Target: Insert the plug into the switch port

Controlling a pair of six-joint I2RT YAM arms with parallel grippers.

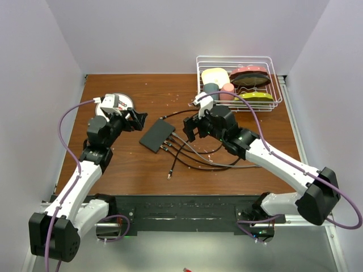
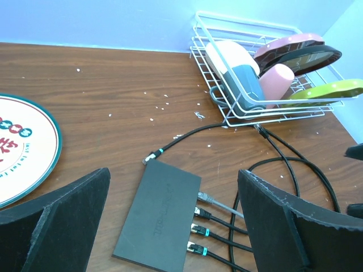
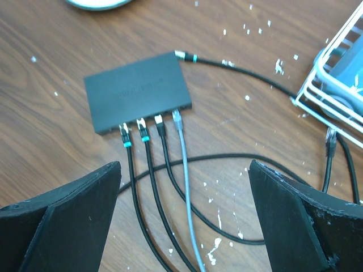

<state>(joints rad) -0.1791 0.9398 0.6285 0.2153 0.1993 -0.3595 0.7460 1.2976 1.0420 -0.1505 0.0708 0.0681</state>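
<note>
Switch [image 1: 157, 136] lies flat at mid tabletop [image 1: 227, 170], between the two tools and touching neither. Four plugs [image 3: 142, 129] sit in the socket row along its long edge, three on black cables and one on a grey cable [image 3: 187, 187]. The connector of a fifth black lead [image 3: 244, 71] touches the far corner. A loose plug [image 3: 330, 136] lies on the wood beside the wire rack [image 1: 238, 58]. The left tool [image 1: 135, 120] is released, jaws spread wide and empty, near the round plate [image 2: 22, 153]. The right tool [image 1: 190, 129] is released and empty, above the cables.
</note>
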